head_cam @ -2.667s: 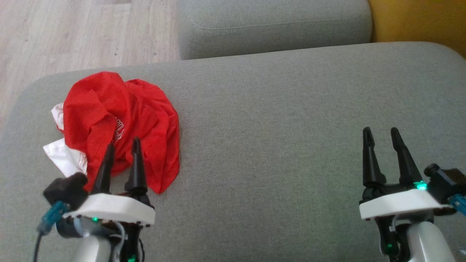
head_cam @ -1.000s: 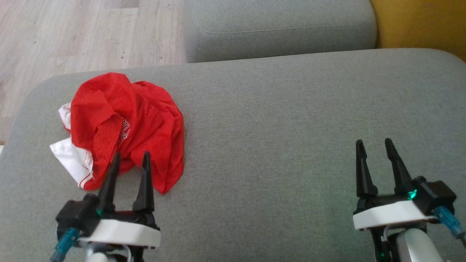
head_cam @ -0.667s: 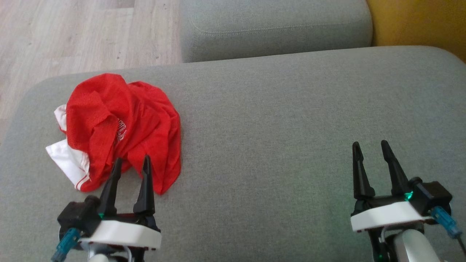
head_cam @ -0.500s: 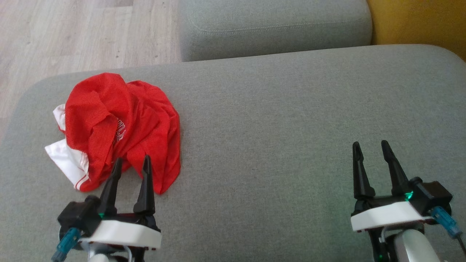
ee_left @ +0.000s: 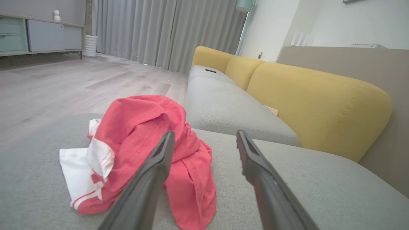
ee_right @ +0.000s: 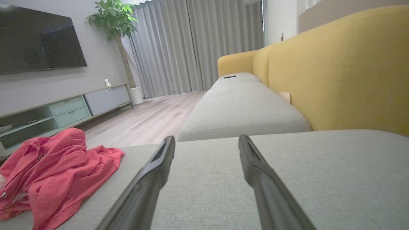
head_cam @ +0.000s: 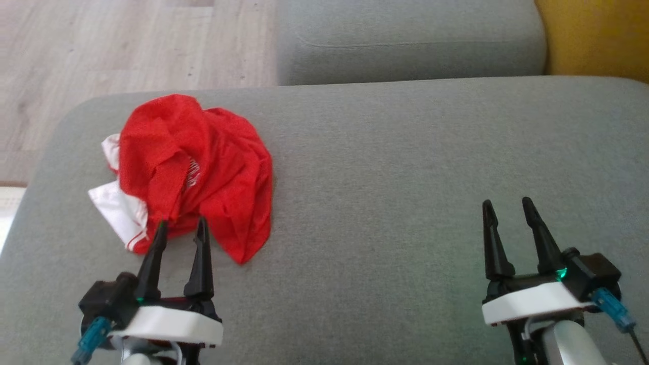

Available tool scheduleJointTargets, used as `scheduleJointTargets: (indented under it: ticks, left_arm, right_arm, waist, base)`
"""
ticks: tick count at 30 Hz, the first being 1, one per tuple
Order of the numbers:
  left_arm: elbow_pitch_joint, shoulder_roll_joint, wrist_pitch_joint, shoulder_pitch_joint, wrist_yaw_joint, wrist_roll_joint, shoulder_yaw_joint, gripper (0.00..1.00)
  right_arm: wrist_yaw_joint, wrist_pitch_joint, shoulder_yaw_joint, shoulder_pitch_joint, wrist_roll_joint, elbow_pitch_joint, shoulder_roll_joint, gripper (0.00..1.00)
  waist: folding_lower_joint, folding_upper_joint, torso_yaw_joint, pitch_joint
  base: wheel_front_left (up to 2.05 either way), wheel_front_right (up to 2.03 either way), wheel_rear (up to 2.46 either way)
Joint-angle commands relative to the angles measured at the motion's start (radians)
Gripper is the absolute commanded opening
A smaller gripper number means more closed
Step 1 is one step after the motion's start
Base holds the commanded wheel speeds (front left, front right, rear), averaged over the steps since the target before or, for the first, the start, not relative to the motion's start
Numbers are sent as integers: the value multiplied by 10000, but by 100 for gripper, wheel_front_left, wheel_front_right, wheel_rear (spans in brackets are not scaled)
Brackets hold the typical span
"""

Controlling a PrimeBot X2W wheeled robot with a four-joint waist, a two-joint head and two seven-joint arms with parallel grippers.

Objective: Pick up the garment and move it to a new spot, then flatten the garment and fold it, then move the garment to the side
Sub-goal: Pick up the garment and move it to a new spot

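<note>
and here we are over the grey cushion. far left, the wood floor runs past the cushion's left edge. the garment, red mesh with a white part poking out on its left, sits crumpled in a heap near the far left corner of the cushion, just short of the far edge. right at its near hem is the left gripper: two dark fingers spread wide, pointing at the heap, nothing clasped between them. in the head view the left fingertip overlaps the red cloth; whether it touches, i cannot tell. from the left wrist view the heap lies low and to the left, one finger crossing in front of it, the other over bare grey fabric. moving across, the middle of the cushion is plain grey weave. over by the near right corner is the right gripper, jaws also wide apart, holding nothing, well apart from the garment. its wrist view puts the garment at the far left, with cushion stretching ahead. beyond the far edge sits a second grey cushion, and at the right a yellow backrest.
</note>
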Motion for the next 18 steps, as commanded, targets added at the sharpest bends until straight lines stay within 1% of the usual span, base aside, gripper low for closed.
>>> scheduleJointTargets:
  ticks: [1,12,18]
  left_arm:
    - [-328,-18,-122,-402,63,42,350,100]
    - [-406,-18,-122,-295,174,163,662,100]
    - [-396,-18,-122,-245,145,227,777,100]
  right_arm:
    - [77,-109,310,-239,-27,-267,-83,100]
    - [77,-109,807,-144,139,-253,-83,100]
    - [77,-109,957,-97,256,-226,-83,100]
  waist:
    - [0,0,177,-41]
    - [0,0,1186,-153]
    - [0,0,1642,-202]
  base:
    - [0,0,0]
    - [0,0,0]
    - [0,0,0]
